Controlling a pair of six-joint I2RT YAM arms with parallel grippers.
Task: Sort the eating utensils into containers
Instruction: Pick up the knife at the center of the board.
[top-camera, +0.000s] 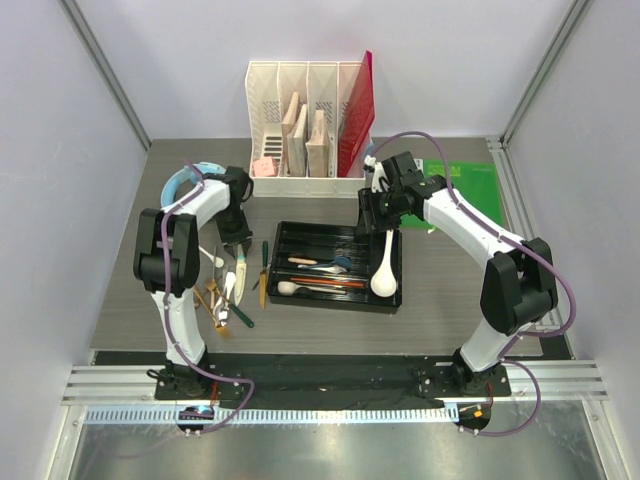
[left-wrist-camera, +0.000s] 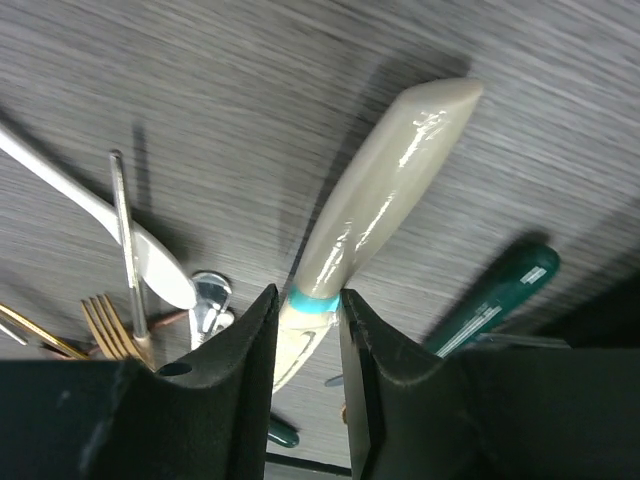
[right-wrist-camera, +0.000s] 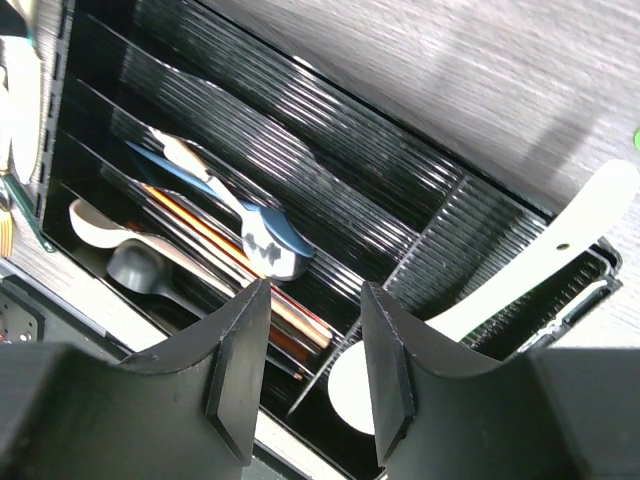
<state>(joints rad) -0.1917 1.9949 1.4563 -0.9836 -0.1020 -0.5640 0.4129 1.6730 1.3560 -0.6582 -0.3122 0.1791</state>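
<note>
Black plastic cutlery tray (top-camera: 310, 240), shallow and split into long narrow compartments, sits mid-worktop (top-camera: 450, 300) on grey wood-grain.

Right hand (right-wrist-camera: 312, 370) hangs over the tray, fingers (right-wrist-camera: 240, 365) well apart, nothing between them. Large white ceramic soup spoon (right-wrist-camera: 500, 285) lies in the cross compartment at the tray's right end, bowl nearest the arms, handle tip resting over the far rim. The long slots hold a blue-handled spoon (right-wrist-camera: 265, 235) and orange-brown chopsticks (right-wrist-camera: 215, 245). A small white spoon (right-wrist-camera: 95, 225) and a grey spoon (right-wrist-camera: 140, 265) lie in the slots toward the near side.

Left hand (left-wrist-camera: 308, 310) is low over the loose cutlery left of the tray. Its fingers (left-wrist-camera: 245, 370) flank a beige-handled knife with a teal collar (left-wrist-camera: 390, 180), right at the collar and close against it on both sides. Gripping or only straddling: cannot tell. The knife's handle points away from the hand. Just beside it are a gold fork (left-wrist-camera: 105, 325), a thin silver rod (left-wrist-camera: 125, 240), a pale spoon (left-wrist-camera: 150, 260) and a dark green handle (left-wrist-camera: 495, 300).

White slotted file organizer (top-camera: 300, 85) stands at the back of the worktop, well apart from the tray, with wooden boards (top-camera: 318, 145) in its slots and a red folder (top-camera: 355, 110) at its right end.
</note>
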